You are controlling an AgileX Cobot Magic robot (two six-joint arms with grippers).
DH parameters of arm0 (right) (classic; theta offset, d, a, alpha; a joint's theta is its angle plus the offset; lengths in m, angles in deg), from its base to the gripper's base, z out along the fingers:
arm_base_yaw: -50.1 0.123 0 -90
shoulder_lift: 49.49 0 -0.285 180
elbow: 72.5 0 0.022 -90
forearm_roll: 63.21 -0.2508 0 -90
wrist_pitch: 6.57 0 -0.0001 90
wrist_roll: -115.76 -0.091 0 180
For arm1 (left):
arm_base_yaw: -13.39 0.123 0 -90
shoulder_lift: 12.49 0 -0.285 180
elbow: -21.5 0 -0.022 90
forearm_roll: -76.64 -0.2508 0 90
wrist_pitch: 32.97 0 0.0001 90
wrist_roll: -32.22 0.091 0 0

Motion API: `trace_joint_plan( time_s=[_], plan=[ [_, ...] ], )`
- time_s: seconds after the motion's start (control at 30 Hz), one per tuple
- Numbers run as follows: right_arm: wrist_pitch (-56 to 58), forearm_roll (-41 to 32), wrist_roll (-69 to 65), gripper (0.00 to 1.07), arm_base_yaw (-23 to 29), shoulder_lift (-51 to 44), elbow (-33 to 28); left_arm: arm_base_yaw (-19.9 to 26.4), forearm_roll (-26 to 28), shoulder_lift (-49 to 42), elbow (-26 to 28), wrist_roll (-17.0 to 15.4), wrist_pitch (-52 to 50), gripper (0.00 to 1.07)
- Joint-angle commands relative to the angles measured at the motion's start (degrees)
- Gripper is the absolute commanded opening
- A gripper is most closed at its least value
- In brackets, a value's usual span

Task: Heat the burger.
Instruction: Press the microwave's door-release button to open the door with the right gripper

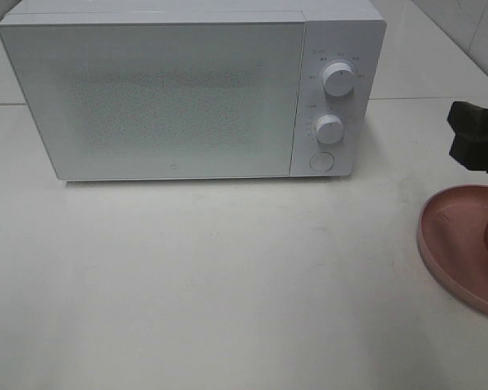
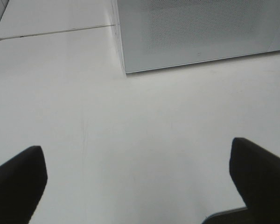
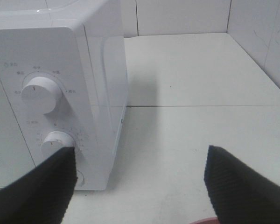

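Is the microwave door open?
No, the door of the microwave sits shut, flush with its front.

shut white microwave (image 1: pixel 187 89) on pale table (image 1: pixel 228 284), pink plate (image 1: pixel 449 244) to its right

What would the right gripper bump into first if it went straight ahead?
Likely nothing soon. The right gripper points along the table beside the microwave, toward the back wall. Its finger nearest the microwave might clip the front corner; depth is unclear.
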Motion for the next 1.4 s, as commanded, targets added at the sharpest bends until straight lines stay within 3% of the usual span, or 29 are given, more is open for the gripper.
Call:
trace_joint_plan(
  time_s=[0.03,0.83,1.13,1.4],
  plan=[
    [-3.55,-6.07,6.07,0.76,4.47,1.72,-0.17,-0.11,0.0,-0.06,-0.06,0.11,-0.4,1.0],
    [-22.17,-30.65,14.44,0.76,29.74,17.93,-0.11,-0.11,0.0,-0.06,-0.06,0.11,-0.4,1.0],
    [-24.98,-34.84,14.67,0.76,35.18,22.8,-0.06,-0.11,0.0,-0.06,-0.06,0.11,-0.4,1.0],
    [-25.04,-34.78,14.44,0.76,35.52,23.15,-0.06,-0.11,0.0,-0.06,-0.06,0.11,-0.4,1.0]
  ],
)
